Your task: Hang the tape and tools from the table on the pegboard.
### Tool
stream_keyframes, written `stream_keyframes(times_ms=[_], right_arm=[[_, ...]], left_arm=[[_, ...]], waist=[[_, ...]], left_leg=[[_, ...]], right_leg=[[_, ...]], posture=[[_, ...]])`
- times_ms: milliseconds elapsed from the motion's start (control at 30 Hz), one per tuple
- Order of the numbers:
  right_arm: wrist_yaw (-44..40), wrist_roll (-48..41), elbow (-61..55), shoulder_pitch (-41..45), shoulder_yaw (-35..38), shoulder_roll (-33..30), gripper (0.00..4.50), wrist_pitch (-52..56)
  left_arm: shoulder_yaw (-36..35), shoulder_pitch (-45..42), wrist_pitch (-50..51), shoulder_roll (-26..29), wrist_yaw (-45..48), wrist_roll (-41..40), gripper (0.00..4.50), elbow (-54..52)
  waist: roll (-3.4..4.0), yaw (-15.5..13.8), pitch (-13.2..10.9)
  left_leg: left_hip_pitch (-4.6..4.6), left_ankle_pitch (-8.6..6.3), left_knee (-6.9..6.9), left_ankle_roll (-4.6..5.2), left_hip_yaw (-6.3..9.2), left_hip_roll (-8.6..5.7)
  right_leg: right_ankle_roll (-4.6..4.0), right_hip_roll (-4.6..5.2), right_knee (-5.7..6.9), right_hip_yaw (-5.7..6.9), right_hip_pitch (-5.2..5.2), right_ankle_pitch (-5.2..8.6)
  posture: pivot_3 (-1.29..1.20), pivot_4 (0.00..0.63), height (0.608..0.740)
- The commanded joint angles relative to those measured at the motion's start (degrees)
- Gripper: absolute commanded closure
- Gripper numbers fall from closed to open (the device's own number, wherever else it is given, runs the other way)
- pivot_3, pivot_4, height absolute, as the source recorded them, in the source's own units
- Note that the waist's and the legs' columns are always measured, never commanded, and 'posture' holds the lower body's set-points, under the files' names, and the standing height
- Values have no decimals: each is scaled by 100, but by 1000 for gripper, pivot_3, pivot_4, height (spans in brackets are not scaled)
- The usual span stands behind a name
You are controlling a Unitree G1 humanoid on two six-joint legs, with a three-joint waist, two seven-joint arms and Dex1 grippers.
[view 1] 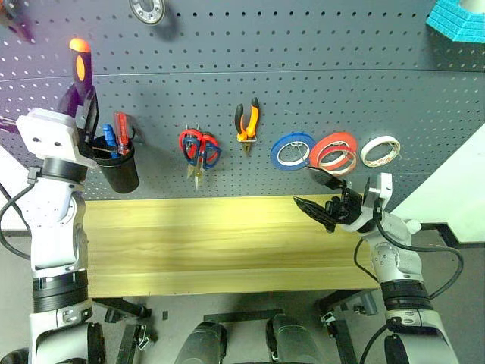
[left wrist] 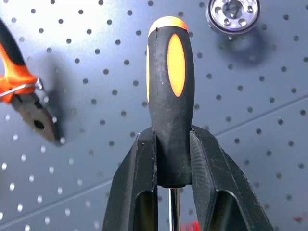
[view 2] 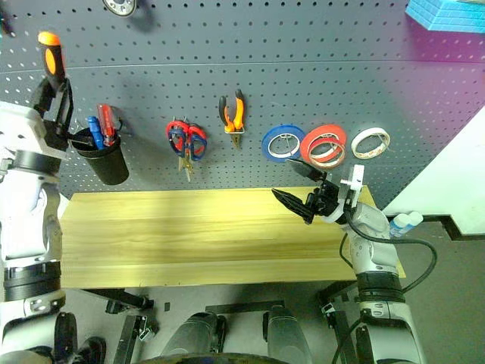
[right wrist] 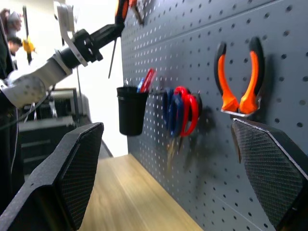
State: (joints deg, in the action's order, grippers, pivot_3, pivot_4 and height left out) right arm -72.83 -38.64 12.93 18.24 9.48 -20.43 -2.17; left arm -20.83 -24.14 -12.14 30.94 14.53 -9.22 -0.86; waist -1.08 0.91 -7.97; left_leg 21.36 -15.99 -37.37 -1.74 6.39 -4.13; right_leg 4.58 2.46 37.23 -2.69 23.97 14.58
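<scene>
Left claw clamped, right claw agape.

Along the pegboard, left to right: cup with screwdrivers in it, two pairs of scissors on one hook, pliers, then three tape rolls, with the thin tape hung in front of the middle roll. Below and in front, table. Above the cup, screwdriver upright between the left gripper fingers. Over the table's right end, right gripper, below the rolls.
</scene>
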Motion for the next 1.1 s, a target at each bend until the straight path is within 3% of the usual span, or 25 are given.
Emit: stream_keyframes(times_ms=[33,333,633,1100], right_arm=[[88,-329,-540,-95,107,135,0,177],[-142,-388,-1420,-212,-272,101,0,460],[-326,-392,-1180,-19,-269,43,0,665],[-287,-303,-1206,-95,-222,-74,0,713]], left_arm=[[-134,-360,-188,178,-26,-5,3956,163],[-153,-696,-327,304,50,-67,3956,791],[-238,-799,-517,402,66,-142,3956,1265],[-156,-317,-1168,-26,95,-185,3956,2061]], waist=[[0,4,1],[2,53,3],[2,176,2],[3,173,1]], left_leg=[[0,0,0,0,0,0],[1,0,-2,0,-1,0],[1,-1,-5,1,1,0],[1,-1,-6,2,0,0]], right_leg=[[0,0,0,0,1,0],[0,0,2,-3,2,0],[0,0,6,-3,3,0],[0,2,11,-6,6,0]], posture=[[-61,59,740],[-107,83,740],[-84,91,740],[-78,113,740]])
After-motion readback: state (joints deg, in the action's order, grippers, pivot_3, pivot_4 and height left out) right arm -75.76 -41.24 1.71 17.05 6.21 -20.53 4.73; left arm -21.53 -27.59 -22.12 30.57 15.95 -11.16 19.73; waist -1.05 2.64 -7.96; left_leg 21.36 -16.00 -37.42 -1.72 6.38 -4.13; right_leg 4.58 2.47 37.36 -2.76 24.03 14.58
